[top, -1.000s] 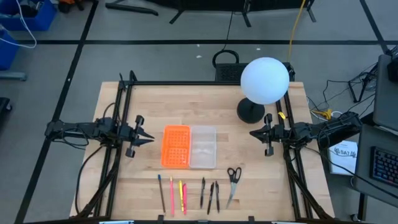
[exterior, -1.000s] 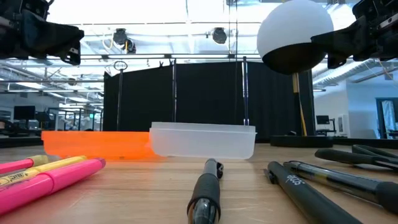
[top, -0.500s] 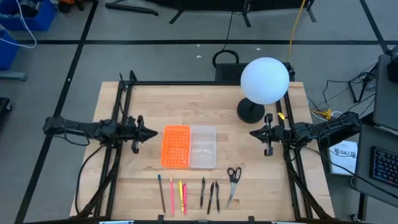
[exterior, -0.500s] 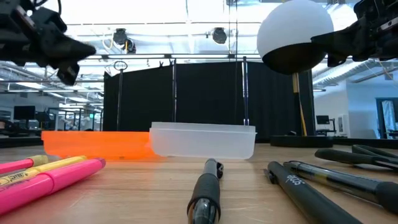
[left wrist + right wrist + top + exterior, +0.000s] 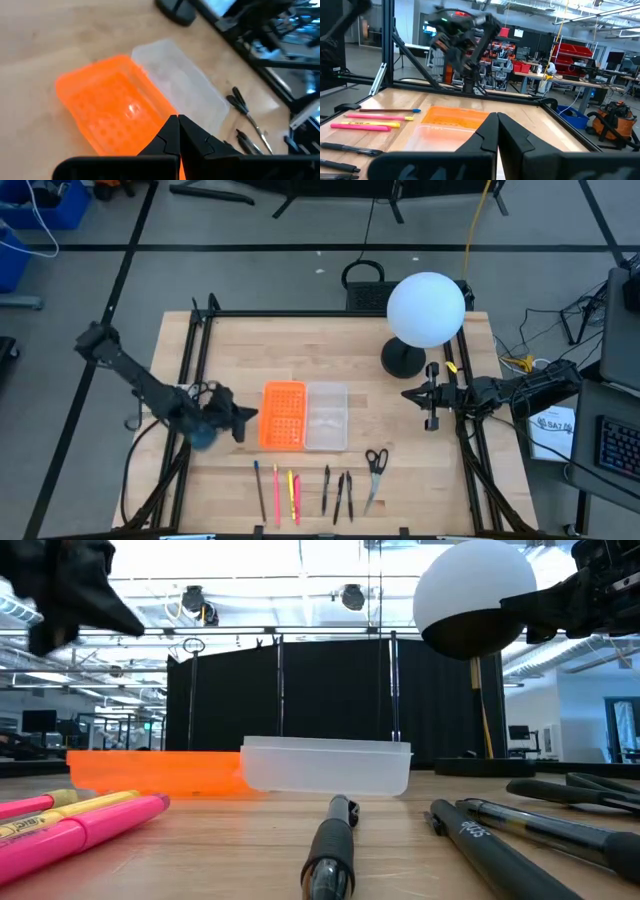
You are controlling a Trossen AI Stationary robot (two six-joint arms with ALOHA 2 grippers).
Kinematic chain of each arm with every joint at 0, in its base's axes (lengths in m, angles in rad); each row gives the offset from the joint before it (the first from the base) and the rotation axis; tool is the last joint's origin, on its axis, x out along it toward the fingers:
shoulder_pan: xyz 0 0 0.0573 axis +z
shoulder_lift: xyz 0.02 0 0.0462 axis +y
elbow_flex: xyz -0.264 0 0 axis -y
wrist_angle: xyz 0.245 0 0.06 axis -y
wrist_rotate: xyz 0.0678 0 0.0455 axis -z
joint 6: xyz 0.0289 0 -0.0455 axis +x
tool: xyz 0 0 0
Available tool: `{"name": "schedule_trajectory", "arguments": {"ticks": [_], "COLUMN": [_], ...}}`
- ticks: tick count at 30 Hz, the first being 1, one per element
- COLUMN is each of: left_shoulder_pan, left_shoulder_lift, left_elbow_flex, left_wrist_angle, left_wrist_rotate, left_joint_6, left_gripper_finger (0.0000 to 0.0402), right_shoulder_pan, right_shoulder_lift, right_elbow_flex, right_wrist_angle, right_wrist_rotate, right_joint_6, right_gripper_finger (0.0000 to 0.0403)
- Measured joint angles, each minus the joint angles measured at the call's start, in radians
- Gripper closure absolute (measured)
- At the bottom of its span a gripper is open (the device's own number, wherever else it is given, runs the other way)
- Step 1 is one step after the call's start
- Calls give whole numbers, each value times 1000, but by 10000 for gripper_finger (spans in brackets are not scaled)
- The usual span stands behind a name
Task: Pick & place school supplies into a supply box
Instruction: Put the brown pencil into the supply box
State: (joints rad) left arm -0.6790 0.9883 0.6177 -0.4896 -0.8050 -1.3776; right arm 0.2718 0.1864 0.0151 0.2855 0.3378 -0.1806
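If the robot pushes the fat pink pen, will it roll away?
Probably a little. The fat pink pen looks round and smooth, lying flat on the bare wooden table, so a sideways nudge could roll it. It seems stiff and light, so it likely won't bend when lifted.

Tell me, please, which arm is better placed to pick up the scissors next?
Probably the right. The right gripper hangs on the scissors' side of the table, while the left gripper, fingers shut, sits beyond the orange tray and clear supply box.
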Motion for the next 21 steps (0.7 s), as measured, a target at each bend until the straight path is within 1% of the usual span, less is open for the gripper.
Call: {"name": "schedule_trajectory", "arguments": {"ticks": [2, 4, 6, 8, 11, 13, 15, 17, 21], "left_shoulder_pan": [-28, -39, -39, -39, -39, -39, -39, -39, -38], "left_shoulder_lift": [134, 261, 379, 486, 620, 682, 723, 753, 771], "left_elbow_flex": [128, 253, 372, 476, 598, 644, 677, 703, 715], "left_wrist_angle": [-129, -269, -422, -563, -694, -716, -708, -696, -611], "left_wrist_rotate": [11, 72, 171, 296, 502, 620, 697, 722, 715], "left_joint_6": [-136, -277, -417, -542, -692, -777, -810, -819, -803], "left_gripper_finger": [400, 400, 400, 400, 400, 400, 399, 398, 397], "right_shoulder_pan": [0, 0, 0, 0, 0, 0, 0, 0, 0], "right_shoulder_lift": [0, 0, 0, 0, 0, 0, 0, 0, 0], "right_elbow_flex": [0, 0, 0, 0, 0, 0, 0, 0, 0], "right_wrist_angle": [-1, -3, -6, -7, -9, -19, -28, -31, -28], "right_wrist_rotate": [0, 0, 0, 0, 0, 0, 0, 0, 0], "right_joint_6": [0, 9, 10, 11, 13, 29, 43, 42, 40], "right_gripper_finger": [403, 403, 403, 403, 403, 403, 403, 403, 403]}}
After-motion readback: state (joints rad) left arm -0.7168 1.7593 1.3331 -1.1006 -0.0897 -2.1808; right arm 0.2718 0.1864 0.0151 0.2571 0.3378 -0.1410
